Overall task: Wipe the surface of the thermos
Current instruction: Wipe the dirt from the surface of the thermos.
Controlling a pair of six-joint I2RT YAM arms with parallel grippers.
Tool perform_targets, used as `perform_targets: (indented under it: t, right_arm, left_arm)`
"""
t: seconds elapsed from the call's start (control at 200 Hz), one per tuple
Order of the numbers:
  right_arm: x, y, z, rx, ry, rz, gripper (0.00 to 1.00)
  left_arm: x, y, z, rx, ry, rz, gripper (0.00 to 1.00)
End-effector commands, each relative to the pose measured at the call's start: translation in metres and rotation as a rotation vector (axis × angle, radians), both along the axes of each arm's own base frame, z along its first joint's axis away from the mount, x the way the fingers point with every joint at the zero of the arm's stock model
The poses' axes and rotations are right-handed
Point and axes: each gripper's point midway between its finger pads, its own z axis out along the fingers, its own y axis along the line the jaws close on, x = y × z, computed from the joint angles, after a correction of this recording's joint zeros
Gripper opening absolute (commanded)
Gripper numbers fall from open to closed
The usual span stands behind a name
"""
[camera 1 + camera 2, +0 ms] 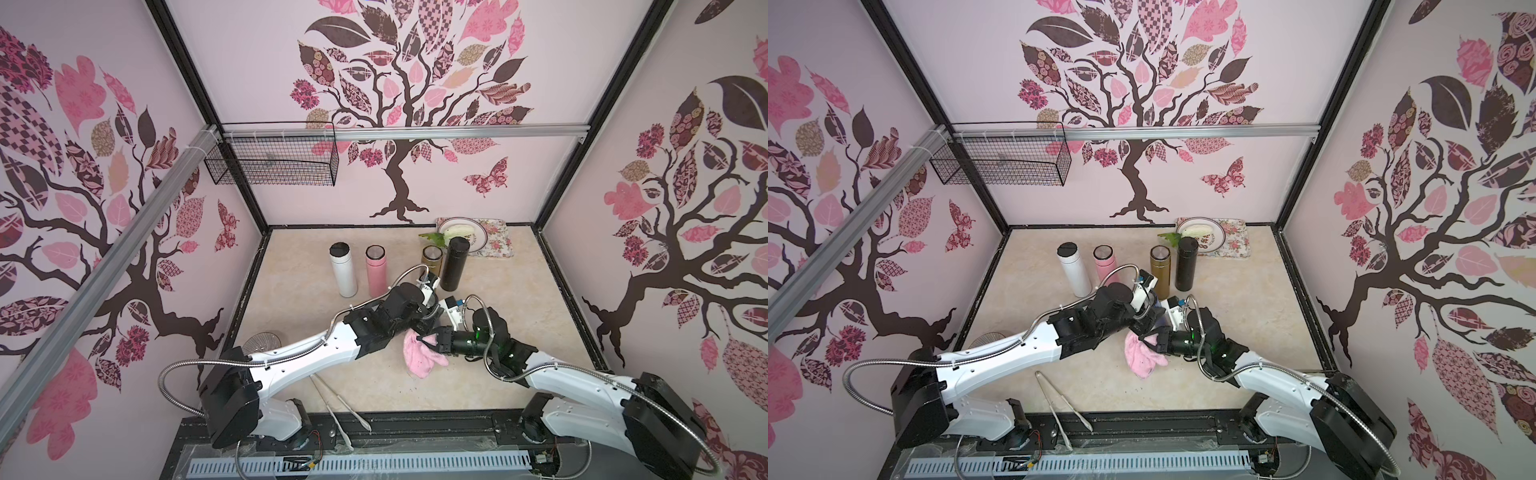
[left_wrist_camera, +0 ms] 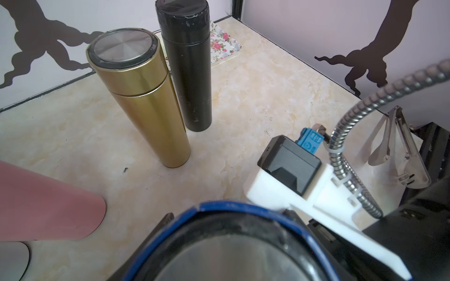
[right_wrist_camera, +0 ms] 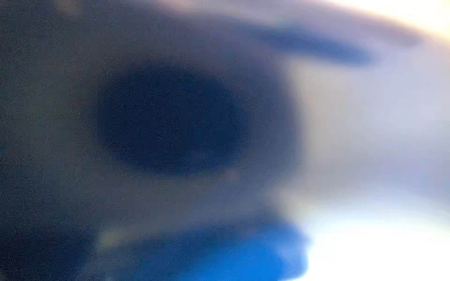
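My left gripper (image 1: pixel 424 326) is closed tight on the round blue thermos with the silver top (image 2: pixel 231 255). My right gripper (image 1: pixel 427 341) is pinched shut on the fluffy pink cloth (image 1: pixel 422 361), which hangs just under it, right beside the left gripper. If I push too hard, the thermos may twist or slip out. The cloth may pull free. The shiny gold thermos (image 2: pixel 138 97) stands just past the left gripper and could get knocked over.
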Motion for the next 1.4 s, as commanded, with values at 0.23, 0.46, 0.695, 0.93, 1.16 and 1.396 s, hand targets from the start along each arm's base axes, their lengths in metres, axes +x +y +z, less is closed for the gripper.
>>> perform_targets:
  t: [0.23,0.46,0.695,0.93,1.16,1.396]
  right_arm:
    - [0.033,-0.050,-0.041,-0.243,-0.052,-0.252,0.00]
    - [0.044,-0.016,0.072,0.084,-0.273,-0.084,0.00]
    - [0.028,-0.001,0.089,0.343,-0.166,0.140,0.00]
    - [0.027,-0.016,-0.027,0.083,0.023,0.039,0.00]
    - [0.030,-0.034,-0.064,-0.103,0.045,-0.040,0.00]
    - [0.032,-0.007,0.048,0.253,-0.149,0.078,0.00]
  left_arm:
    - [-0.042,0.002,-0.027,0.117,0.055,-0.185,0.00]
    - [-0.059,-0.004,-0.030,0.133,0.042,-0.292,0.00]
    - [-0.063,-0.003,-0.039,0.129,0.030,-0.313,0.00]
    - [-0.060,-0.001,-0.044,0.125,0.020,-0.292,0.00]
    - [-0.059,-0.004,-0.047,0.125,0.019,-0.295,0.00]
    - [-0.068,-0.004,-0.045,0.098,0.028,-0.333,0.00]
